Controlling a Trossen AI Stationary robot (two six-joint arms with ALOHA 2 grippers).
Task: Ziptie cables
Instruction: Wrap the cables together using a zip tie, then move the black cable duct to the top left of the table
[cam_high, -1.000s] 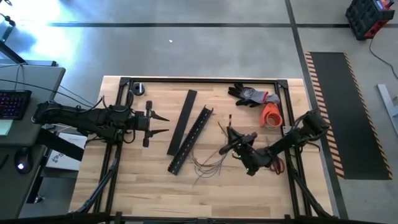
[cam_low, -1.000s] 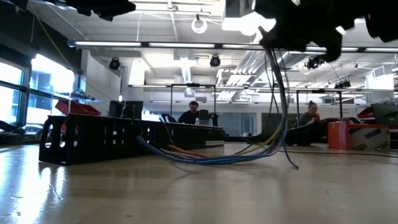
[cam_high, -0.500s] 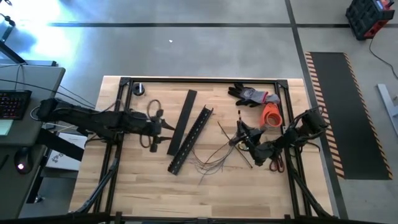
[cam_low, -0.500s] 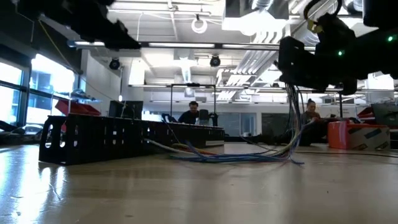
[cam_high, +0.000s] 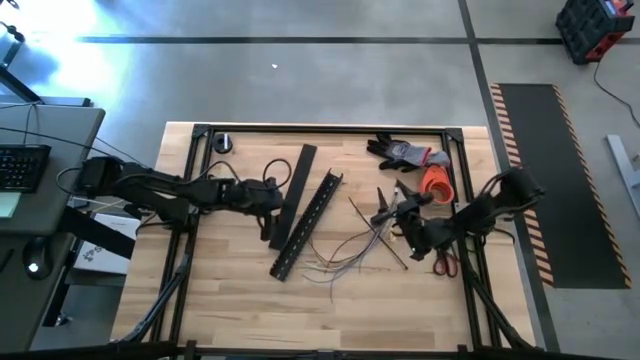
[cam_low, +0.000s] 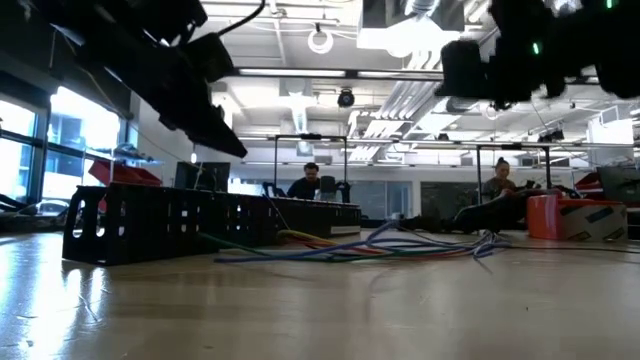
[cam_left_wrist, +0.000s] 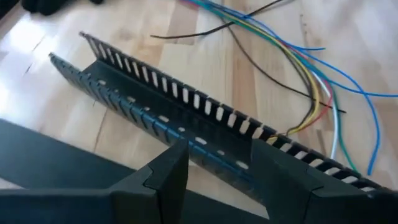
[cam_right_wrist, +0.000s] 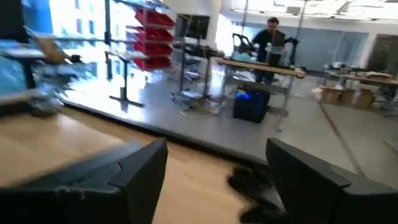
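Surface (cam_high: 230, 310) of pale wood planks, seen from above, carries everything inside a black frame. On the left, the left hand (cam_high: 272, 196) reaches toward the middle and hovers just beside the flat black cover strip (cam_high: 292, 195); its wrist view shows the fingers (cam_left_wrist: 171, 174) spread apart with nothing between them, poised over the black slotted channel (cam_left_wrist: 186, 112). That channel (cam_high: 308, 222) lies on a slant next to the cover strip, near the centre. Just right of its lower end, the cables (cam_high: 345, 252) sprawl loose across the wood, lying flat, with coloured strands fanning out in the left wrist view (cam_left_wrist: 311, 81). The ziptie (cam_high: 378, 233), a thin dark straight strip, lies slanted just right of them, its lower part crossing the loose strands. Further right, the right hand (cam_high: 390, 215) hangs above the surface, tilted up toward the room; its fingers (cam_right_wrist: 134, 171) stand wide and hold nothing. Beyond it lie a grey glove (cam_high: 405, 152), an orange tape roll (cam_high: 436, 185) and red-handled scissors (cam_high: 445, 265).
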